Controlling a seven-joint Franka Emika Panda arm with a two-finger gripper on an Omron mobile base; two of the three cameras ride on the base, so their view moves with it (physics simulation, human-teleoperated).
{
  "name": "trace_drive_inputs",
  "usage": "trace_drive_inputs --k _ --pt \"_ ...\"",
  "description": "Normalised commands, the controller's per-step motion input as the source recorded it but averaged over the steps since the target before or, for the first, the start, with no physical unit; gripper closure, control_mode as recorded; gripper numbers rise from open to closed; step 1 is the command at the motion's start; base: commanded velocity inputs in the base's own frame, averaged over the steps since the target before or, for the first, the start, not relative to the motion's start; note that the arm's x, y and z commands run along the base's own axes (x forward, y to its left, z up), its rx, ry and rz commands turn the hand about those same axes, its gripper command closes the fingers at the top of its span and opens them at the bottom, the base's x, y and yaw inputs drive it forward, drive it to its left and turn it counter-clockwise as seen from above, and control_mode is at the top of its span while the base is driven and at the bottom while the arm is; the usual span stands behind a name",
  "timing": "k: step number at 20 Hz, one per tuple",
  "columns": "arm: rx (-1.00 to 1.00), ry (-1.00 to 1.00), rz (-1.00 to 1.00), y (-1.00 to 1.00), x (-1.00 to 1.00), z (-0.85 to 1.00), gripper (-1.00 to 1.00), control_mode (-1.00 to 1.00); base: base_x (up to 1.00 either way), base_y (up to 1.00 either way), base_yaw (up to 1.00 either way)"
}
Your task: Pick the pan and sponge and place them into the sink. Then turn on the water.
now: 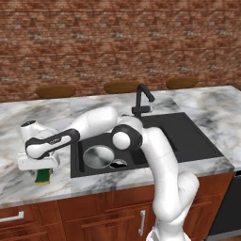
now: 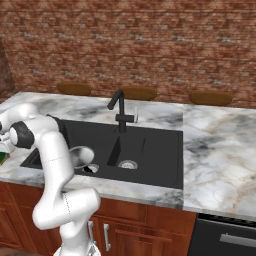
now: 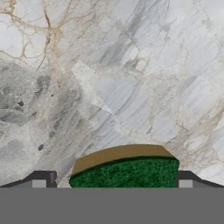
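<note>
The sponge (image 1: 43, 177), green on top with a yellow underside, lies on the marble counter left of the sink (image 1: 188, 136). My gripper (image 1: 43, 172) hangs right over it, open, with a finger on each side. In the hand view the sponge (image 3: 124, 173) sits between the two dark fingertips (image 3: 43, 179), and the gripper (image 3: 114, 180) is not closed on it. The silver pan (image 1: 99, 156) rests in the sink's left basin, also seen as the pan (image 2: 82, 156) in the sink (image 2: 155, 145). No water runs from the black faucet (image 1: 141, 99).
Marble counter (image 1: 212, 106) stretches around the sink, with its front edge close below the sponge. Three brown stool seats (image 1: 121, 86) stand behind the counter before a brick wall. My own arm crosses above the left basin. A dark appliance front (image 2: 225, 235) sits low at the right.
</note>
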Motion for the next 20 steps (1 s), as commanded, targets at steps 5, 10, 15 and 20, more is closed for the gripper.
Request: trace_drive_inputs --k 5,10,15,20 --pt "0.00 0.00 0.00 0.08 0.00 -0.31 -1.00 -1.00 0.00 0.00 0.00" --pt "0.00 0.00 0.00 0.01 0.00 -0.25 -1.00 -1.00 0.00 0.00 0.00" --pt "0.05 -0.05 0.00 -0.05 -0.21 -0.21 -1.00 -1.00 0.00 0.00 0.00" --pt "0.04 -0.03 0.00 -0.04 -0.24 -0.22 -1.00 -1.00 0.00 0.00 0.00"
